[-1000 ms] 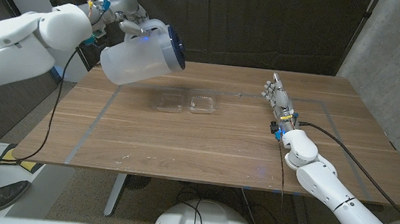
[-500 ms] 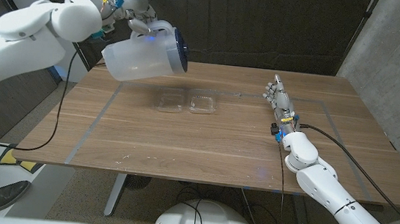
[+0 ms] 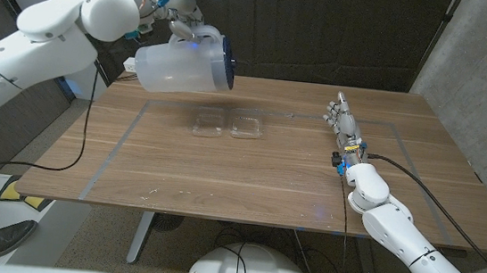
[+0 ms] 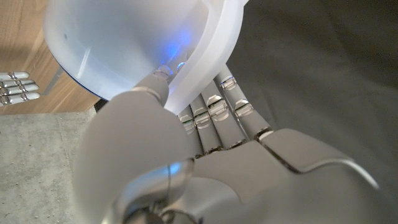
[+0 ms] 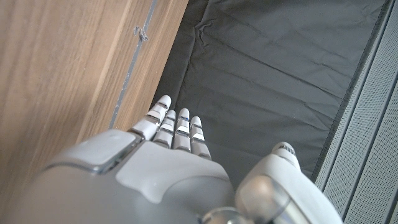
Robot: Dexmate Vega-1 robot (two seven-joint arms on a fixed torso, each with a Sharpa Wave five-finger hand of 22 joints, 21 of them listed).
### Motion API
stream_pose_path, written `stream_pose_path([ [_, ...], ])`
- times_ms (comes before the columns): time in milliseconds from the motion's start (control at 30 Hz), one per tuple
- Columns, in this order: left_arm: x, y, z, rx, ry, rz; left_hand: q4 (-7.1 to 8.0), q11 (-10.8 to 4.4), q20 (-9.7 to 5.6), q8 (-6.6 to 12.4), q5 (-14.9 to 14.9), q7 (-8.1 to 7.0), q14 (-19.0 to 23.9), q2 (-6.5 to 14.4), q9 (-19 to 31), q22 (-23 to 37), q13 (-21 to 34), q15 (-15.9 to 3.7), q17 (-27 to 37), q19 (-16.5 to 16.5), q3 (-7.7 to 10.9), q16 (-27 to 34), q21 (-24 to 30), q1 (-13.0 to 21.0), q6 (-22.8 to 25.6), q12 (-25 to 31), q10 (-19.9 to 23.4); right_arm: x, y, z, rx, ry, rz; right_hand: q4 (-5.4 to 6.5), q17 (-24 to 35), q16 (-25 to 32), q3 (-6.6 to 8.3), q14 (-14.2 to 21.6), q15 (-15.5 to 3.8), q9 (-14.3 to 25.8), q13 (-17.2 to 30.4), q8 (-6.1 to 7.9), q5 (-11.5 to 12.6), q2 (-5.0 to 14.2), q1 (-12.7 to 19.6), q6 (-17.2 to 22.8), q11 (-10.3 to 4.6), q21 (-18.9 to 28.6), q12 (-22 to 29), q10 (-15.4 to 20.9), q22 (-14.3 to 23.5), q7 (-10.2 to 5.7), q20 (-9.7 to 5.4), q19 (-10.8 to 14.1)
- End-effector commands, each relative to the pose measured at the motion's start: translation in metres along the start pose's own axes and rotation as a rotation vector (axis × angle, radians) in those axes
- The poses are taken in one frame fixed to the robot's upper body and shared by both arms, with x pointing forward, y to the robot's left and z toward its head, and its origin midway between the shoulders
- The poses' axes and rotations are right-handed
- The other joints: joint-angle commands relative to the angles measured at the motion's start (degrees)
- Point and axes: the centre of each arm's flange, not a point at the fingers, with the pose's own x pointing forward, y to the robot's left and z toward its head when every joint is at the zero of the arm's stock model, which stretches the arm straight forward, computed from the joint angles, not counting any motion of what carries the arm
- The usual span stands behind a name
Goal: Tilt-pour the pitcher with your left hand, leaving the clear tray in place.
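translucent white plastic pitcher with dark blue rim (image 3: 181,68): tipped sideways in the air, mouth pointing away from the left hand (image 3: 176,15) | left hand: fingers wrapped round its handle, holding it | clear plastic tray (image 3: 229,123): on the wooden table (image 3: 249,173), below the pitcher | right hand (image 3: 342,124): well apart, fingers straight, holding nothing

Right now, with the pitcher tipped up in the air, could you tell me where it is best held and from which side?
By its handle, from the back, close to the dark-rimmed mouth. The left hand already grips the pitcher there, which leaves the mouth free to tip toward the clear tray on the table.
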Motion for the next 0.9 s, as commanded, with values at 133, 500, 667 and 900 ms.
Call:
stream_pose_path([
  [133, 0.022, 0.003, 0.022, 0.095, -0.046, -0.065, 1.24, -0.90, -1.56, -0.09, 0.19, 1.94, 0.26, 3.63, 0.23, -0.03, -0.01, -0.15, 0.18, -0.23, 1.83, -0.26, 0.63, 3.22, 2.34, -0.27, 0.24, -0.005, -0.004, 0.003, -0.008, -0.004, -0.017, -0.08, 0.29, -0.09, -0.18, 0.29, 0.00, 0.23, 0.16, 0.17, -0.12, 0.59, 0.20, 0.17, 0.11, 0.00, -0.03, 0.32, 0.19, 0.16, 0.02, 0.26],
  [500, 0.038, -0.001, 0.037, 0.158, -0.090, -0.122, 1.31, -0.91, -1.57, -0.18, 0.21, 1.61, 0.07, 3.61, 0.27, -0.08, -0.04, -0.32, 0.24, -0.81, 1.93, -0.66, 0.72, 3.07, 2.48, -0.49, 0.36, -0.008, -0.006, 0.001, -0.006, 0.002, -0.015, -0.09, 0.30, -0.11, -0.25, 0.24, 0.04, 0.23, 0.16, 0.18, -0.14, 0.61, 0.20, 0.21, 0.14, -0.01, -0.03, 0.36, 0.19, 0.18, 0.04, 0.25],
  [667, 0.042, -0.002, 0.042, 0.185, -0.096, -0.144, 1.40, -1.00, -1.62, -0.32, 0.22, 1.57, -0.08, 3.58, 0.11, -0.10, 0.01, -0.27, 0.27, -1.09, 1.95, -0.88, 0.76, 2.93, 2.58, -0.60, 0.30, -0.008, -0.007, 0.000, -0.005, 0.005, -0.017, -0.09, 0.30, -0.12, -0.27, 0.23, 0.00, 0.23, 0.16, 0.19, -0.14, 0.62, 0.20, 0.23, 0.13, -0.01, -0.04, 0.34, 0.19, 0.18, 0.04, 0.25],
  [900, 0.053, -0.008, 0.049, 0.213, -0.106, -0.173, 1.42, -0.87, -1.69, -0.36, 0.24, 1.47, -0.26, 3.52, 0.15, -0.13, -0.07, -0.42, 0.31, -1.40, 2.01, -1.18, 0.83, 2.85, 2.62, -0.74, 0.47, -0.009, -0.008, -0.002, -0.005, 0.018, -0.016, -0.08, 0.30, -0.10, -0.30, 0.27, -0.02, 0.23, 0.16, 0.18, -0.15, 0.63, 0.19, 0.22, 0.11, -0.01, -0.05, 0.35, 0.19, 0.14, 0.05, 0.24],
])
